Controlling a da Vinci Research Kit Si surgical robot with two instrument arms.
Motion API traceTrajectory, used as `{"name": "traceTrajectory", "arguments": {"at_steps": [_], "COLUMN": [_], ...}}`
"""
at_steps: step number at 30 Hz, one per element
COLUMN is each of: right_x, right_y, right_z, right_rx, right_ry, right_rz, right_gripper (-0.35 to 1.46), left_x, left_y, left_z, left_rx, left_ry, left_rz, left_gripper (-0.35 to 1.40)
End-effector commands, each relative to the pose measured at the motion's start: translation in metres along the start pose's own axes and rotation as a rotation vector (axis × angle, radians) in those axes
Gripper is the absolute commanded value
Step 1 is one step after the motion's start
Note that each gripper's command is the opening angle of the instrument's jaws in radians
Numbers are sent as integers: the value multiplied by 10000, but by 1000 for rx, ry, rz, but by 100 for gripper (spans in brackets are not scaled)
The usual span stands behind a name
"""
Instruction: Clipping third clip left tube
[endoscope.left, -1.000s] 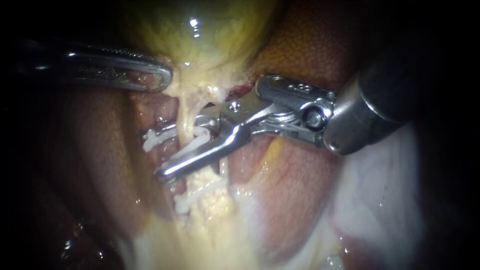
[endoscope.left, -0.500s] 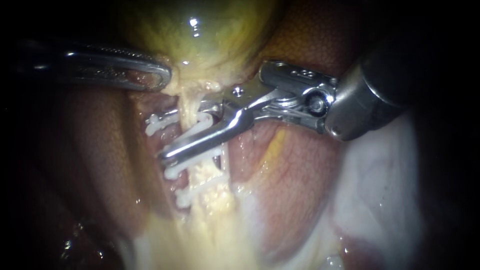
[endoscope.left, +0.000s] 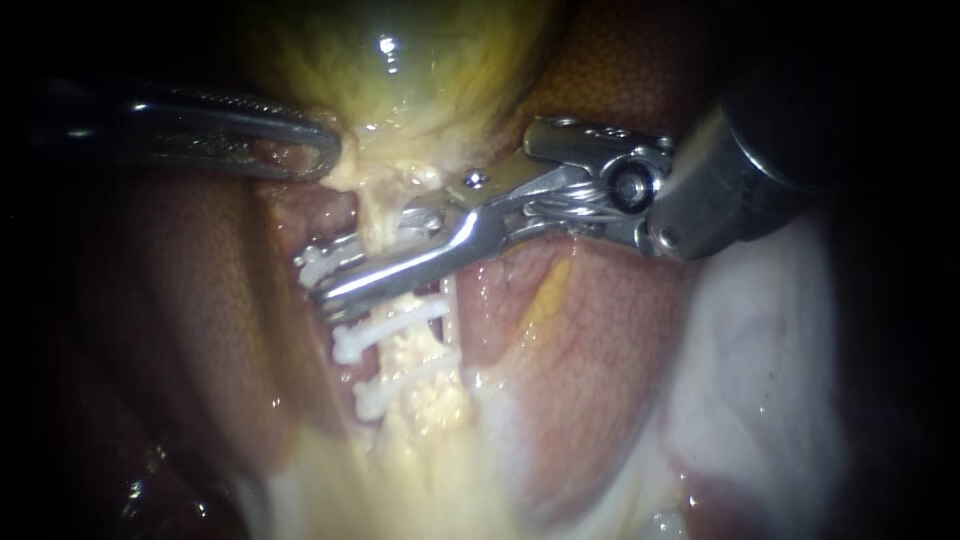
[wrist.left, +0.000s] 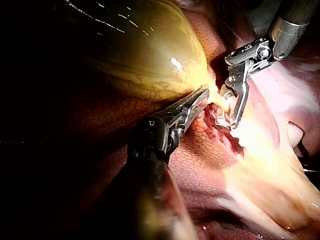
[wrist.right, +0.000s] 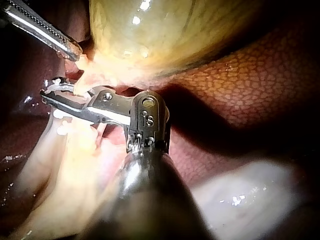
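With left instrument (endoscope.left: 328, 155) clamped on the gallbladder (endoscope.left: 400, 80), right instrument's (endoscope.left: 318, 282) jaws pinch a clip (endoscope.left: 306, 266) across the tube (endoscope.left: 375, 212) beside two clips (endoscope.left: 392, 324); squeeze fully, square to it.

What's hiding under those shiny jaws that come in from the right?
The pale tube runs under the jaws of the right instrument, and a white clip pokes out beside them. The bit of tube right beneath the metal is covered.
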Motion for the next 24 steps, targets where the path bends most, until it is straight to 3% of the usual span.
{"name": "traceTrajectory", "arguments": {"at_steps": [1, 4, 8, 12, 24], "right_x": [0, 1, 0, -2, -2], "right_y": [1, 2, 2, 0, 0], "right_z": [-1, -1, -1, 2, 3], "right_rx": [0, -2, -11, -19, -22], "right_ry": [-1, 0, 8, -28, -26], "right_rz": [1, 7, 12, 21, 21], "right_gripper": [-18, -35, -35, -35, -35], "left_x": [0, 0, 0, 0, 0], "left_y": [0, 0, 0, 0, 1], "left_z": [0, 0, 0, 0, 0], "left_rx": [0, 0, 0, 0, 0], "left_ry": [0, 0, 0, 0, 0], "left_rz": [0, 0, 0, 0, 0], "left_gripper": [-35, -35, -35, -35, -35]}}
